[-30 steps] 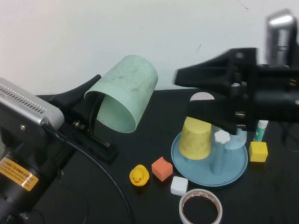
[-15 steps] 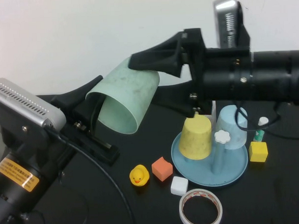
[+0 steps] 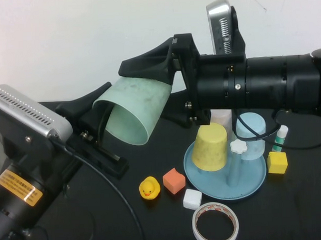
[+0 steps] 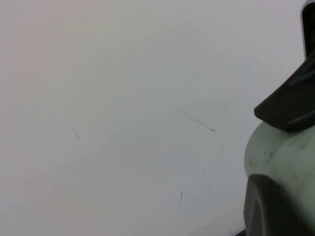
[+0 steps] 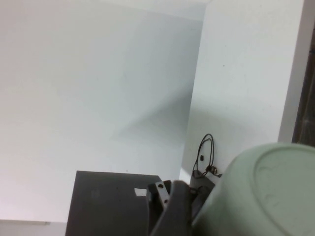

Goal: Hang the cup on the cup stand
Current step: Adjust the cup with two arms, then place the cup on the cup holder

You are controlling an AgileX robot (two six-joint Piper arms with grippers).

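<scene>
A: Item one, the cup (image 3: 135,111)?
B: Pale mint-green tumbler, held in the air on its side at the left of the table (image 3: 74,228), open mouth facing the camera. The left gripper (image 3: 99,114) is clamped on its rim, one finger inside, one outside.
A: Right gripper (image 3: 159,88)?
B: Reaching in from the right, jaws spread wide, upper finger over the cup's closed end and lower finger beneath it. Whether they touch the cup cannot be told.
A: The cup stand (image 3: 226,175)?
B: Round light-blue tray on the table, well to the right of the cup. It carries a yellow cup (image 3: 209,147) upside down on one peg, a light-blue cup (image 3: 250,135) behind, and a peg with a white flower cap (image 3: 238,146).
A: Loose items?
B: Rubber duck (image 3: 149,188) and orange block (image 3: 173,181) to the left of the stand, white block (image 3: 192,199) and tape roll (image 3: 215,223) in front of it; yellow block (image 3: 277,162) and a green-and-white tube (image 3: 280,138) to its right
</scene>
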